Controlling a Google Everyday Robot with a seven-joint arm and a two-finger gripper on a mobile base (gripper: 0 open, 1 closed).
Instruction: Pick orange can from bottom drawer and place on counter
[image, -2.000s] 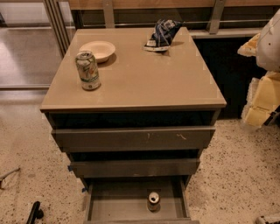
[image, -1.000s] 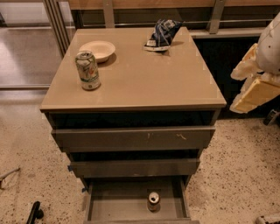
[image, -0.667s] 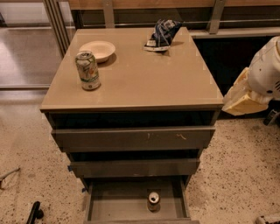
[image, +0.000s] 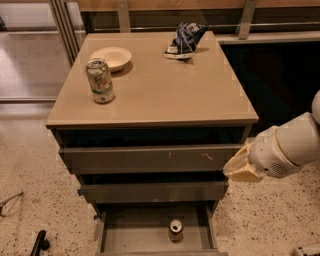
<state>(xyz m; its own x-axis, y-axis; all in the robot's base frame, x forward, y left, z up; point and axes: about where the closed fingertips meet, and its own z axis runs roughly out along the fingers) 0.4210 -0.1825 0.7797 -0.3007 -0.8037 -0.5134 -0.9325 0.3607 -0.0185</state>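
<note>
The orange can (image: 175, 231) stands upright in the open bottom drawer (image: 125, 236), near the middle of its shallow grey interior. The tan counter (image: 165, 90) tops the drawer cabinet. My gripper (image: 241, 168) comes in from the right on a white arm, level with the upper drawer's front, at the cabinet's right corner. It is well above and to the right of the orange can and holds nothing that I can see.
A pale green-and-white can (image: 100, 80), a cream bowl (image: 111, 57) and a crumpled blue bag (image: 184, 40) sit on the counter. The two upper drawers (image: 150, 159) stand slightly open. Speckled floor surrounds the cabinet; glass panels stand to the left.
My arm has swung down and to the left from the right edge toward the cabinet's right front corner. The cans and drawers have not moved.
</note>
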